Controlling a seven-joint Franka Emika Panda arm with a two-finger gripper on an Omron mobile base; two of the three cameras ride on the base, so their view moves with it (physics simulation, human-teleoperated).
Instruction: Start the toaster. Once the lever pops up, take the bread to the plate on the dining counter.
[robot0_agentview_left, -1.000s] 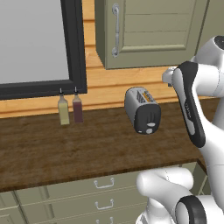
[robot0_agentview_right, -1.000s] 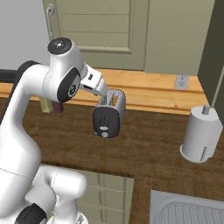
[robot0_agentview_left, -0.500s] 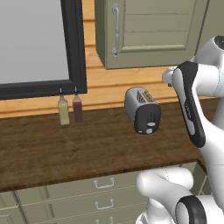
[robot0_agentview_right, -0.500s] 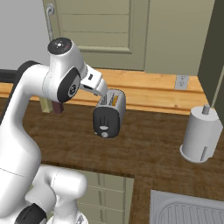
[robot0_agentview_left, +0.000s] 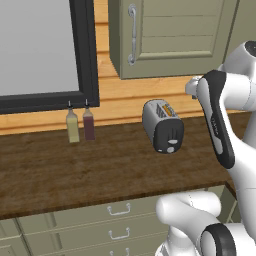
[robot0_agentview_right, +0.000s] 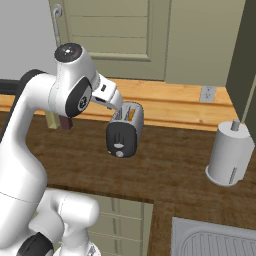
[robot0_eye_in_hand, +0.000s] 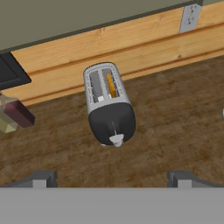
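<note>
The silver-grey toaster (robot0_agentview_left: 162, 125) (robot0_agentview_right: 124, 132) (robot0_eye_in_hand: 109, 109) stands on the dark wood worktop, its black end face turned towards me. A small pale lever knob (robot0_eye_in_hand: 116, 140) sits low on that face. The bread (robot0_eye_in_hand: 110, 85) (robot0_agentview_right: 131, 114) shows as a thin golden edge down in one slot. My gripper (robot0_eye_in_hand: 111, 180) hovers above and in front of the toaster, open, with nothing between its fingertips (robot0_eye_in_hand: 41, 179) and no contact with the toaster. The plate and the dining counter are out of view.
Two small bottles (robot0_agentview_left: 73, 126) (robot0_eye_in_hand: 17, 111) stand against the back wall left of the toaster. A white paper towel holder (robot0_agentview_right: 230, 152) stands to the right, a sink (robot0_agentview_right: 215, 240) lies at the front right. An upper cabinet (robot0_agentview_left: 170, 35) hangs above the toaster.
</note>
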